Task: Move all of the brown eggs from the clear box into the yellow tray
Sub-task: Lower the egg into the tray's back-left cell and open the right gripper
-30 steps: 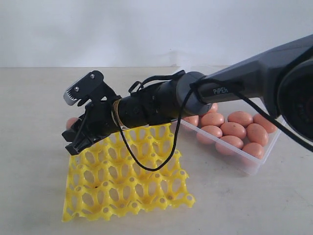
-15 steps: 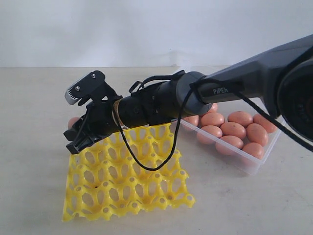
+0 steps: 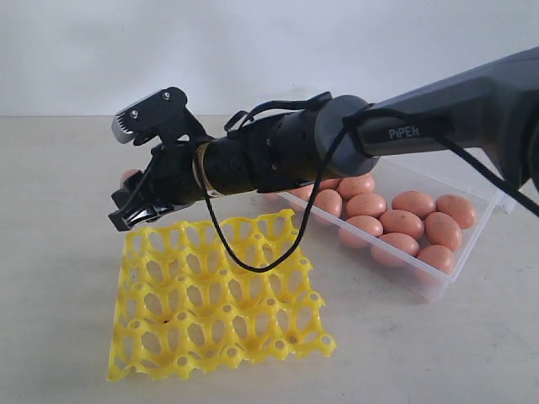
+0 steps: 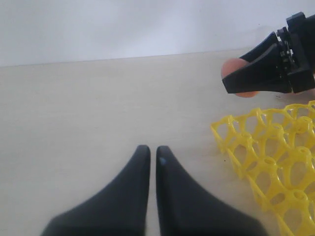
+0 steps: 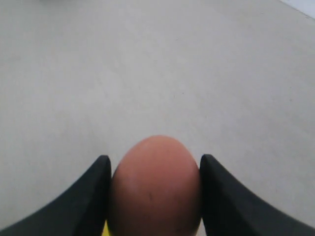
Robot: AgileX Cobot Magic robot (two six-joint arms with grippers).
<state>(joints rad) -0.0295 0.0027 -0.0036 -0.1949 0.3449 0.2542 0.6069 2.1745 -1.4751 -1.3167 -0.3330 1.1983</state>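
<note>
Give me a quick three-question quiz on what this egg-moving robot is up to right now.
1. True or false: eggs sit in the yellow tray.
2. What is the right gripper gripping? A) a brown egg B) a box lid C) nothing
3. Fill in: the left gripper is empty, its jaws ____ (open/shut).

Key: 1 false; 2 A; 3 shut.

Soft, even light washes the pale desk (image 3: 59, 278) bright, leaving only faint shadows beside the yellow tray (image 3: 219, 295). Up close, the left claw (image 4: 152, 152) and the right claw (image 5: 155, 162) around the brown egg (image 5: 155, 191) look blurred and soft-edged.
</note>
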